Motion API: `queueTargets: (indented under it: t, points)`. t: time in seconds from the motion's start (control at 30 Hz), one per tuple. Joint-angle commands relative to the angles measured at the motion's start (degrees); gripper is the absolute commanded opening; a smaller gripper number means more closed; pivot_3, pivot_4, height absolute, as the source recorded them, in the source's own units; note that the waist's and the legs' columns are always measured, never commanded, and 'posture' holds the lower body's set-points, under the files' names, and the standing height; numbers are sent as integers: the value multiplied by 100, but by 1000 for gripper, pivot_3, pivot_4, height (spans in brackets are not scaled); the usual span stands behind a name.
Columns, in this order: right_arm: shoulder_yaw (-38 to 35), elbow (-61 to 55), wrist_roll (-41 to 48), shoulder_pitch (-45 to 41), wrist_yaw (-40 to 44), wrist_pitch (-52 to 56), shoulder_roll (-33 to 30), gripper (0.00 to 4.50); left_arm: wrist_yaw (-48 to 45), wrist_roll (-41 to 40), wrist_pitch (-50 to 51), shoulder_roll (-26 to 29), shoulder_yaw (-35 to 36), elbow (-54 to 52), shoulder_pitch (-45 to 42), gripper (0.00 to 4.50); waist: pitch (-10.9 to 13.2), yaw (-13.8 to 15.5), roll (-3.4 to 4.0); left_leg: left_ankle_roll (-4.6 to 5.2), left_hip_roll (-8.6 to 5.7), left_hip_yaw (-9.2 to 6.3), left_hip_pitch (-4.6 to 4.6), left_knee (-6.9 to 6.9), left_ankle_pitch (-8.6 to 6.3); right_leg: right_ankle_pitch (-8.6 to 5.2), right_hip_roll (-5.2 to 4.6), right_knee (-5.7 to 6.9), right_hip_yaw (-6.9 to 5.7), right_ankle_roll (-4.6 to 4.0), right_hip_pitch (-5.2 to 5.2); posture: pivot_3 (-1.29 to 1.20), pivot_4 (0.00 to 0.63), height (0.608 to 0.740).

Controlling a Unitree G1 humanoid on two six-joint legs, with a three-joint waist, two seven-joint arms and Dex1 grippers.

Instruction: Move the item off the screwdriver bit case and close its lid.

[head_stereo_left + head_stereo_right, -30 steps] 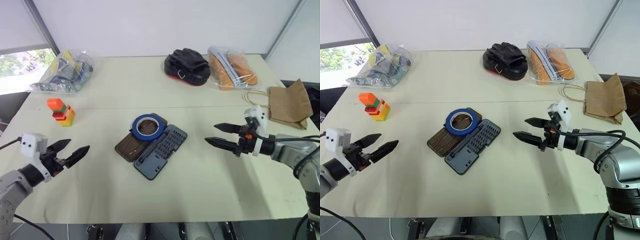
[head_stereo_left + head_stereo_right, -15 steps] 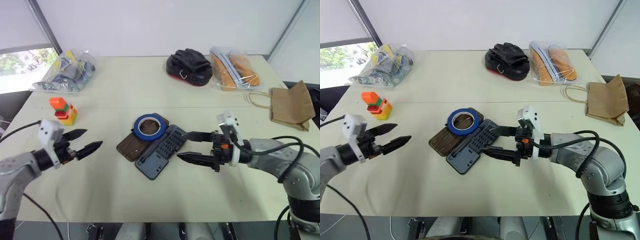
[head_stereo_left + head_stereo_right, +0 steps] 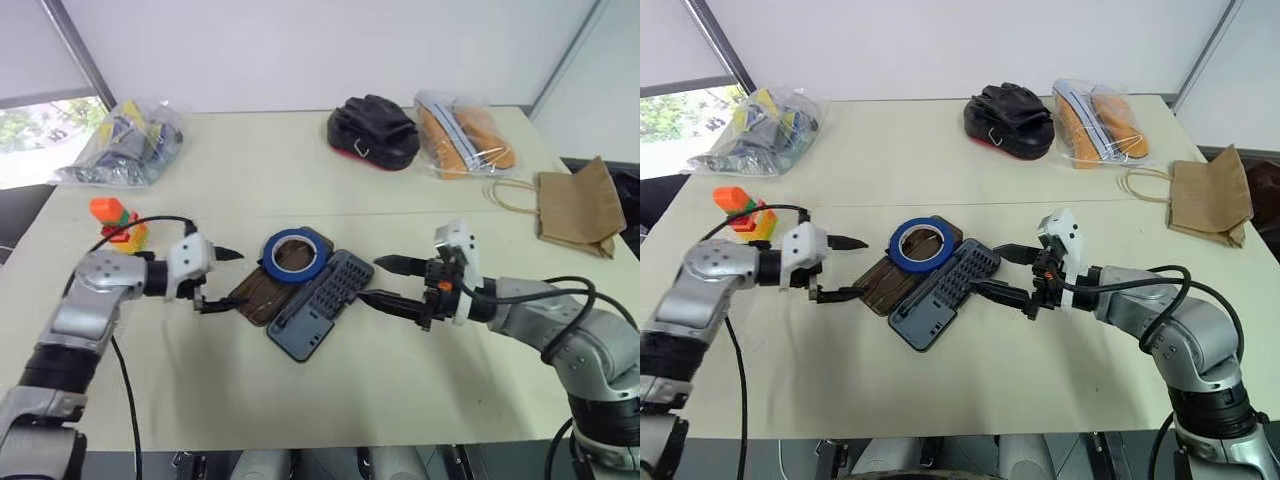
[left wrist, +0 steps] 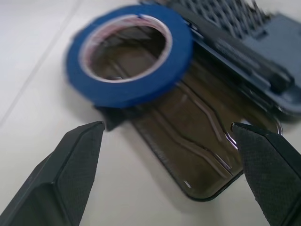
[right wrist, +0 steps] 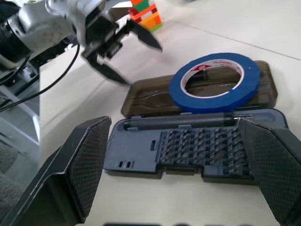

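Left eye view: one case [image 3: 306,296] lies open near the table's [image 3: 400,400] middle, and one blue tape ring [image 3: 296,252] rests on the far end of its brown lid [image 3: 262,292], overlapping the hinge line beside the grey-blue tray [image 3: 325,305] of bits. My left gripper [image 3: 212,279] sits just beside the lid's outer edge with its fingers wide apart, holding nothing. My right gripper [image 3: 388,284] faces it from the tray side, also spread wide and empty, its lower finger close to the tray's edge; I cannot tell if it touches.

I judge I am at the approach for the first step: the tape has not yet been lifted off. The left wrist view shows the ring [image 4: 129,61] ahead of the fingers [image 4: 70,155] and off toward one side, so the next move calls for lining up with the ring, straddling its thin wall with one finger through the hollow centre, then pinching and carrying it to bare table. After that the lid must be swung over the tray and pressed. The right gripper may need to steady the tray, since the case looks light enough to slide.

Counting the rest: one block stack [image 3: 118,221], two clear bags [image 3: 125,140] [image 3: 462,135], one black pouch [image 3: 374,131], one paper bag [image 3: 578,208].
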Motion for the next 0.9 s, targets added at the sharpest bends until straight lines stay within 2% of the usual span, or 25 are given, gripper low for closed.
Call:
queueTargets:
  t: [0.03,0.3,0.57,0.67,0.83,0.9]
  points:
    - [-138,-239,10,89,-118,-158,66,4463,86,325,-807,-295,-116,652,-417,4500,0,10,0,1,-1,-1,-2,2,0,0,0,0,-1,1,0,0,150,740]
    - [-192,-300,12,168,-273,-226,98,4463,309,815,-1802,-921,-331,2055,-1205,4500,0,-18,-2,5,-4,-1,-10,14,-1,7,3,6,-3,11,-4,0,150,740]
    - [-153,-251,-48,128,-381,-318,146,4463,779,1497,-2891,-1315,-634,2980,-1657,4500,-2,-4,-4,6,-7,1,-8,24,-1,8,3,10,-2,14,1,0,150,740]
    - [-133,-223,-93,107,-424,-364,176,4500,941,1626,-3156,-1448,-700,3140,-1726,3690,-3,-3,-5,8,-8,0,-3,27,-2,9,3,10,-3,15,9,0,150,740]
    - [-113,-218,-146,111,-468,-397,226,4500,1014,1679,-3329,-1474,-684,3270,-1716,1132,-4,-13,-5,8,-7,0,4,28,-1,9,4,15,-2,16,11,0,150,740]
    - [-103,-217,-167,119,-476,-406,247,4500,1197,1748,-3401,-1463,-669,3295,-1723,357,-6,-15,-2,8,-7,1,10,28,-1,9,5,17,-2,16,16,0,150,740]
